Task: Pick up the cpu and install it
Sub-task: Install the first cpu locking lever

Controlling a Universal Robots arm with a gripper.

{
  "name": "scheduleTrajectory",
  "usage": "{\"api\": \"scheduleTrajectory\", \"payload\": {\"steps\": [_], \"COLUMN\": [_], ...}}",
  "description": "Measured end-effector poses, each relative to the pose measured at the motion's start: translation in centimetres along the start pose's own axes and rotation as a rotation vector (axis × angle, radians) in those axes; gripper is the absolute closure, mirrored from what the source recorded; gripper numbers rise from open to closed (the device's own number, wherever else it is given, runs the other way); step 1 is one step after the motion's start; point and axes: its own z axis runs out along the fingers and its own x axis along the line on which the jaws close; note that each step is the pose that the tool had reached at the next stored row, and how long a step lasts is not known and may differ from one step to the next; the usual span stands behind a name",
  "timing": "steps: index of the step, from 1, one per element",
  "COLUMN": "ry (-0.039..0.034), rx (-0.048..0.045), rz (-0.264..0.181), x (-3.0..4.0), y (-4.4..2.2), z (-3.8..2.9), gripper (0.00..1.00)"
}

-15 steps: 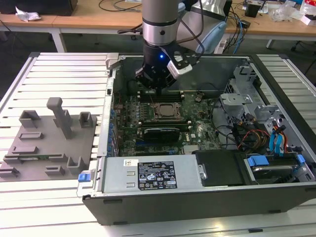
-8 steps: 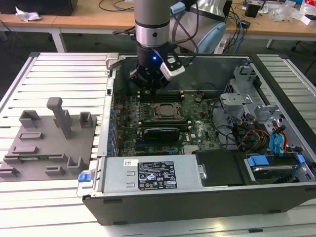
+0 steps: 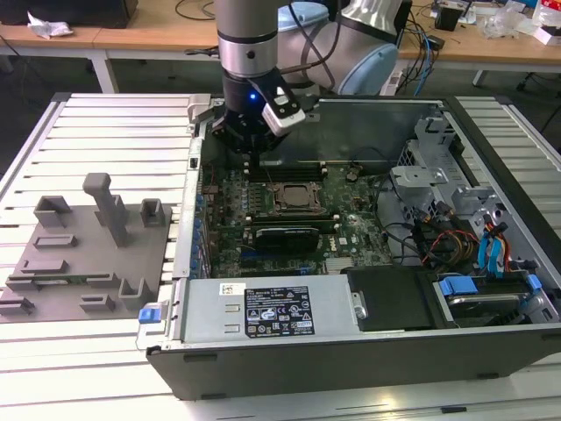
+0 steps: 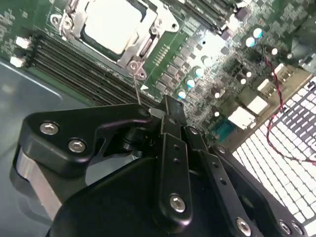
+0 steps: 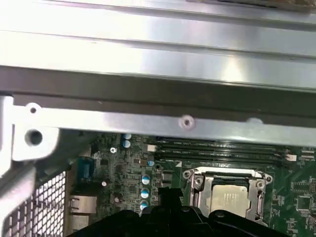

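The cpu (image 4: 111, 24) lies flat inside the metal-edged socket frame (image 4: 148, 44) on the green motherboard, its pale silver top facing up. It shows again in the first wrist view (image 5: 229, 200), and the exterior view has the socket (image 3: 293, 198) mid-board. My gripper (image 3: 254, 168) hangs inside the open computer case, just behind the socket toward the case's back wall, above the memory slots. Its black fingers (image 4: 168, 106) are shut together with nothing between them. A thin socket lever wire (image 4: 137, 86) stands up between the gripper and the socket.
A grey plastic tray (image 3: 88, 254) with upright blocks lies on the slatted table at the exterior view's left. Inside the case are the power supply (image 3: 272, 311), a drive cage with blue tabs (image 3: 491, 254), loose cables (image 3: 429, 241), and the metal back wall (image 5: 158, 123) close to the gripper.
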Motion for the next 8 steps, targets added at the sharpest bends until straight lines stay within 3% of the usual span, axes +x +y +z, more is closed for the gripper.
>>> {"api": "scheduleTrajectory", "payload": {"steps": [3, 8], "ry": [-0.0013, -0.0012], "rx": [0.0001, -0.0001], "rz": [0.000, 0.000], "x": [0.09, -0.33], "y": [0.78, 0.87], "z": [-0.14, -0.17], "gripper": [0.89, 0.89]}}
